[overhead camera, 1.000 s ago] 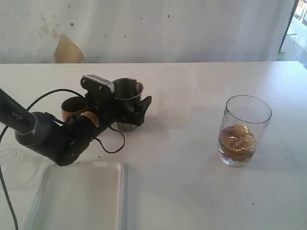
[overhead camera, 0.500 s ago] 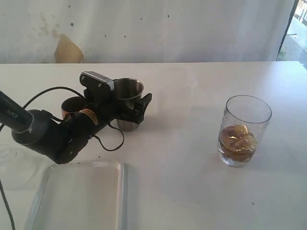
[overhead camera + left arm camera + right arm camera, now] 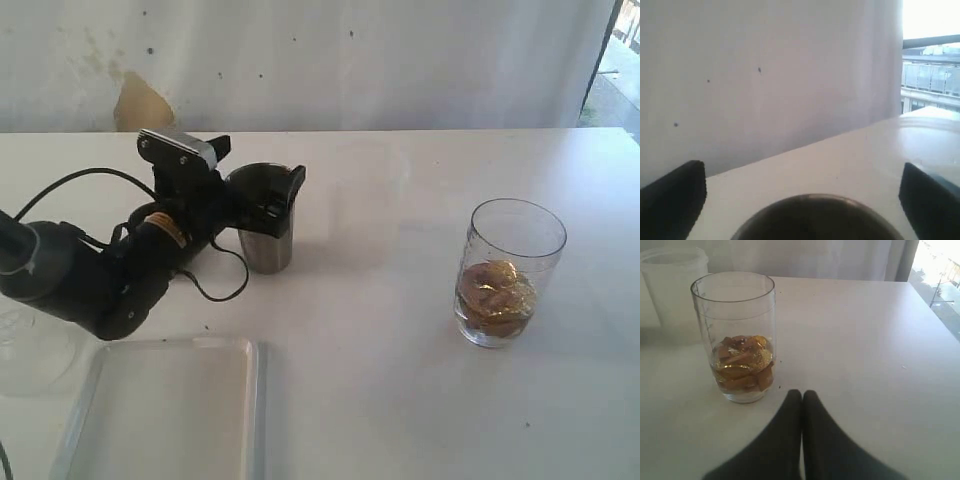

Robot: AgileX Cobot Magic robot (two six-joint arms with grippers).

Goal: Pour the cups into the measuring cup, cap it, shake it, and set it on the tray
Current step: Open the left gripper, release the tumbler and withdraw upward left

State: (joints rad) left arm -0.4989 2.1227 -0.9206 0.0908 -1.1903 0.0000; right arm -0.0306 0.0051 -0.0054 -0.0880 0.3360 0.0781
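The steel tumbler (image 3: 266, 238) stands upright on the white table, left of centre. My left gripper (image 3: 262, 166) is open, with one finger on each side of the tumbler's rim (image 3: 812, 217). In the left wrist view the fingers (image 3: 675, 200) stand wide apart, clear of the rim. The wooden cup is hidden behind the left arm. At the right stands the clear measuring cup (image 3: 510, 268), with golden-brown pieces in its bottom (image 3: 742, 362). My right gripper (image 3: 802, 393) is shut and empty, well away from the measuring cup. The white tray (image 3: 170, 410) lies at the front left.
A frosted beaker (image 3: 675, 282) stands behind the measuring cup in the right wrist view. A clear rounded piece (image 3: 25, 345) lies at the far left beside the tray. The left arm's cable (image 3: 215, 285) loops above the table near the tumbler.
The left gripper has risen from around the tumbler's body to its rim and drawn back to the left, opening fully. The wooden cup has slipped out of sight behind the arm.
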